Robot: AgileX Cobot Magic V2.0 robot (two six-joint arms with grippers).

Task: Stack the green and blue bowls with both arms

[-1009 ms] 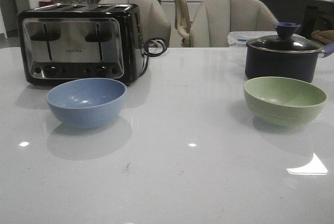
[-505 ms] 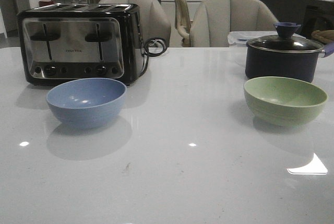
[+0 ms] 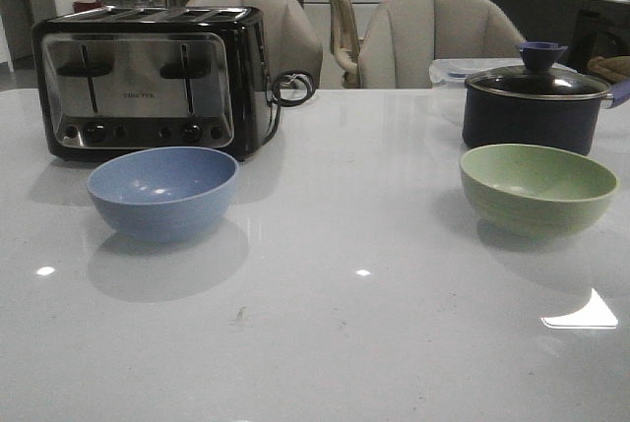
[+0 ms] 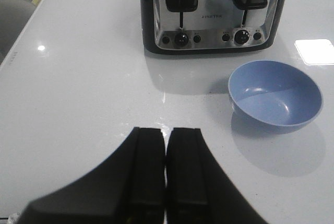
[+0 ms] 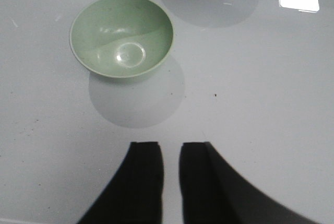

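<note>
The blue bowl [image 3: 162, 191] stands upright and empty on the left of the white table, in front of the toaster. It also shows in the left wrist view [image 4: 275, 94]. The green bowl [image 3: 537, 188] stands upright and empty on the right, in front of the pot, and shows in the right wrist view [image 5: 121, 36]. My left gripper [image 4: 166, 130] is slightly open and empty, above bare table, short of the blue bowl and to one side. My right gripper [image 5: 170, 144] has its fingers a narrow gap apart, empty, short of the green bowl. Neither arm shows in the front view.
A black-and-chrome toaster [image 3: 148, 78] stands behind the blue bowl, its cord at its right side. A dark navy lidded pot [image 3: 536, 102] stands behind the green bowl. Chairs stand beyond the table's far edge.
</note>
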